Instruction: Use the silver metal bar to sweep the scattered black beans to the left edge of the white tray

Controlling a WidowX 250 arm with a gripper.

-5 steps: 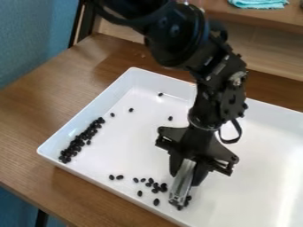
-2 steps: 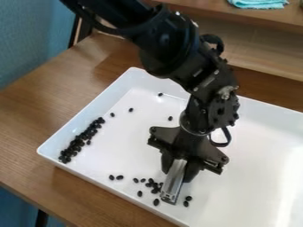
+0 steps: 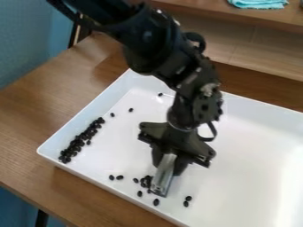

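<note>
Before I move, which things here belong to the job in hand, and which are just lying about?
In use:
- gripper, gripping a metallic piece
- small black beans, piled and scattered, some beside the piece's lower end
- white tray under them

Lying about:
- teal cloth, at the back

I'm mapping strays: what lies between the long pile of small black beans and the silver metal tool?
The camera view shows bare white tray, then two loose beans, then a small bean cluster beside the tool.
</note>
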